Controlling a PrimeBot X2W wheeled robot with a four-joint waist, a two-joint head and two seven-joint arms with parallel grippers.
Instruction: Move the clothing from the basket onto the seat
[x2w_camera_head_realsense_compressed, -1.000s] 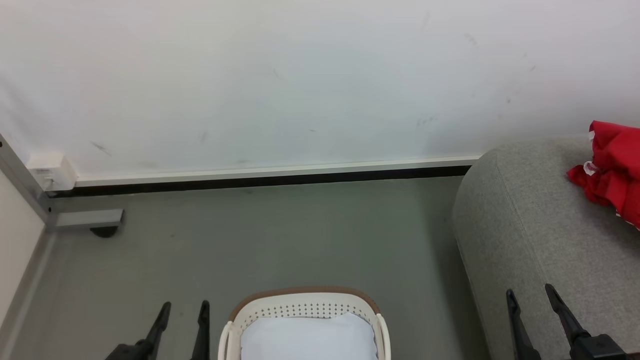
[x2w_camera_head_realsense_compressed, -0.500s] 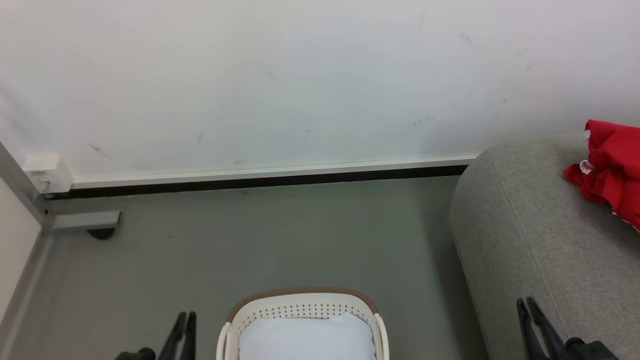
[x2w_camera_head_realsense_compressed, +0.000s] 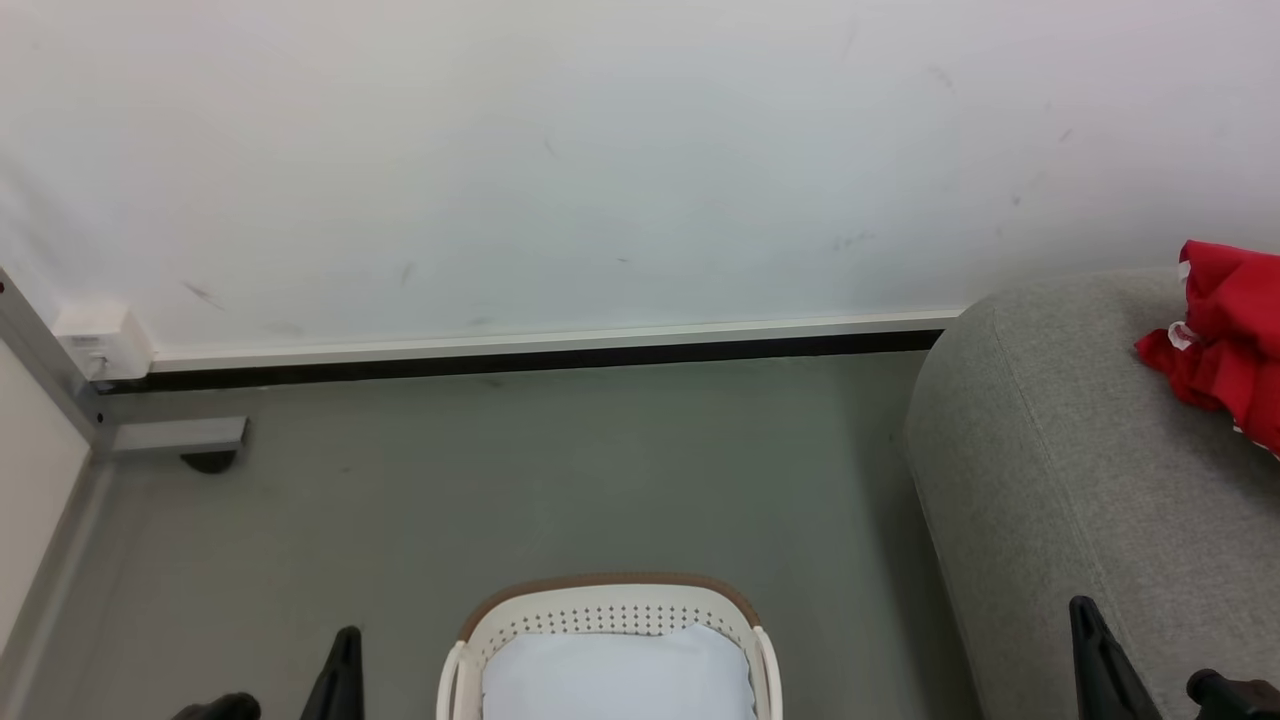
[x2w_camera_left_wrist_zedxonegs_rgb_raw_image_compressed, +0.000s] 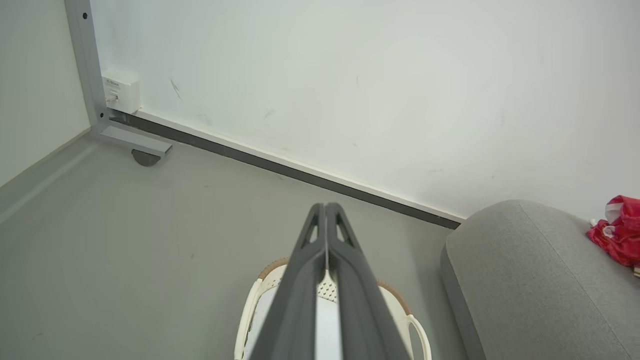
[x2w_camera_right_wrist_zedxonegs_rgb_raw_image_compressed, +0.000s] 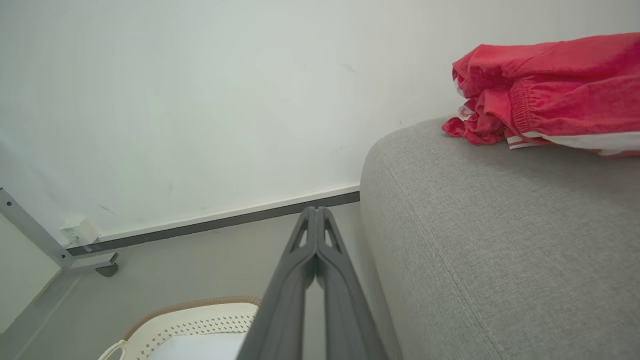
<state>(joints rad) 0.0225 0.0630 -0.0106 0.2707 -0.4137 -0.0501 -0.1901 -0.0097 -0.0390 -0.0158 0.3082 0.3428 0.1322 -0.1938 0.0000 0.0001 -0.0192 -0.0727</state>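
Note:
The red clothing (x2w_camera_head_realsense_compressed: 1225, 340) lies bunched on the grey seat (x2w_camera_head_realsense_compressed: 1080, 480) at the right edge; its white stripes show in the right wrist view (x2w_camera_right_wrist_zedxonegs_rgb_raw_image_compressed: 555, 95), and it appears at the far right of the left wrist view (x2w_camera_left_wrist_zedxonegs_rgb_raw_image_compressed: 620, 232). The cream basket (x2w_camera_head_realsense_compressed: 740, 605) stands on the floor at bottom centre with a pale white-blue cloth (x2w_camera_head_realsense_compressed: 615, 675) inside. My left gripper (x2w_camera_head_realsense_compressed: 345, 660) is shut and holds nothing, low at the left of the basket. My right gripper (x2w_camera_head_realsense_compressed: 1095, 650) is shut and holds nothing, in front of the seat's lower right. Both wrist views show the fingers pressed together, left gripper (x2w_camera_left_wrist_zedxonegs_rgb_raw_image_compressed: 325, 207), right gripper (x2w_camera_right_wrist_zedxonegs_rgb_raw_image_compressed: 315, 211).
A white wall (x2w_camera_head_realsense_compressed: 600, 160) with a dark skirting strip runs behind. A grey metal post with a foot and caster (x2w_camera_head_realsense_compressed: 205, 445) and a white socket box (x2w_camera_head_realsense_compressed: 100, 345) stand at the left corner. Grey floor (x2w_camera_head_realsense_compressed: 550, 480) lies between basket and wall.
Both grippers have closed from wide open to fully shut, holding nothing, and have dropped lower in the head view. The clothing, basket and seat stay where they were.

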